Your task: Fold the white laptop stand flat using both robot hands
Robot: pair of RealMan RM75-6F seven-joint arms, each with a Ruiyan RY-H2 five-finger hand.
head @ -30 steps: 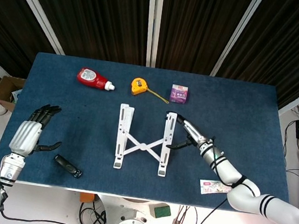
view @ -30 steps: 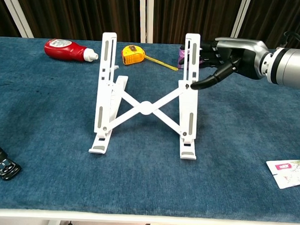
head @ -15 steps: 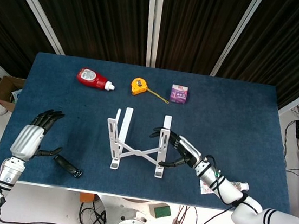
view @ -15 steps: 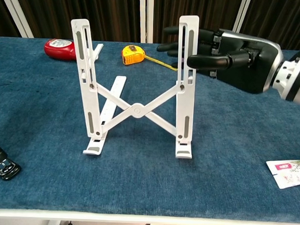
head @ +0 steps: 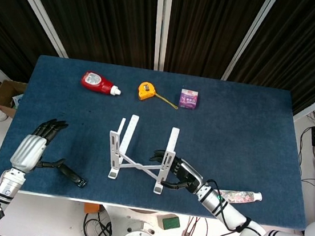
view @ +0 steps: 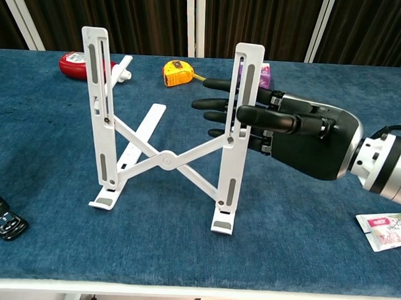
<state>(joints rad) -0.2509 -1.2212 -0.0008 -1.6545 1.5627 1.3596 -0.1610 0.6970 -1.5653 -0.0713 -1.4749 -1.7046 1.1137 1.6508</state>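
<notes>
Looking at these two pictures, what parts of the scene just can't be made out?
- Left hand: missing from the chest view, outside its left edge.
- Black object: chest view cuts it at the left edge; too small in the head view to identify.
- Red bottle: partly behind the white stand's left upright in the chest view.
- Purple box: label too small to read; mostly hidden behind the right hand and stand in the chest view.

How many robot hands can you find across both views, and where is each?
2. The left hand hovers near the table's front-left edge; the right hand grips the white laptop stand's right upright.
</notes>
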